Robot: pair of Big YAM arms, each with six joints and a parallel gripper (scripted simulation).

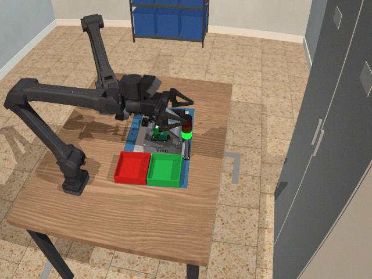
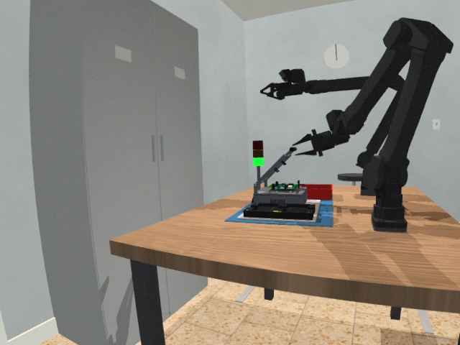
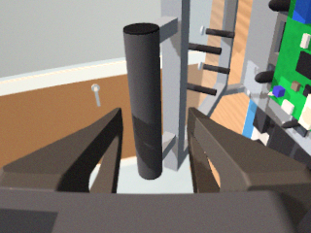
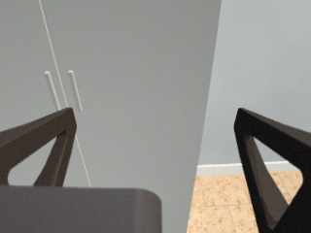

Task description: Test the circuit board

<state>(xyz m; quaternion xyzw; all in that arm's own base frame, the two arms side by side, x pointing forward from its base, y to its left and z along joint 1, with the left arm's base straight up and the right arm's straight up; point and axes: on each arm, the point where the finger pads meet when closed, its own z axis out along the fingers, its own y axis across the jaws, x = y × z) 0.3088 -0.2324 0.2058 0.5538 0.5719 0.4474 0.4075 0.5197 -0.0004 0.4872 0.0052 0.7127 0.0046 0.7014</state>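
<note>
The green circuit board [image 1: 160, 133] [image 2: 287, 185] [image 3: 292, 63] lies flat, component side up, on the grey tester [image 2: 278, 196]. The lid [image 2: 274, 169] stands partly open, tilted up over the board. The signal light [image 1: 186, 134] [image 2: 258, 161] is green. My left gripper [image 2: 295, 149] [image 3: 155, 116] is partly open, its fingertips on either side of the lid's black handle bar [image 3: 142, 63], not gripping it. My right gripper [image 1: 189, 111] [image 2: 267, 93] [image 4: 155, 116] is wide open and empty, high above the tester. The pins and the board's seating on them are too small to tell.
The green bin [image 1: 163, 182] and the red bin [image 1: 130, 180] [image 2: 319, 192] stand side by side at one end of the tester. The black tray [image 2: 278, 213] lies at the other end. The signal light's pole stands beside the lid's hinge side.
</note>
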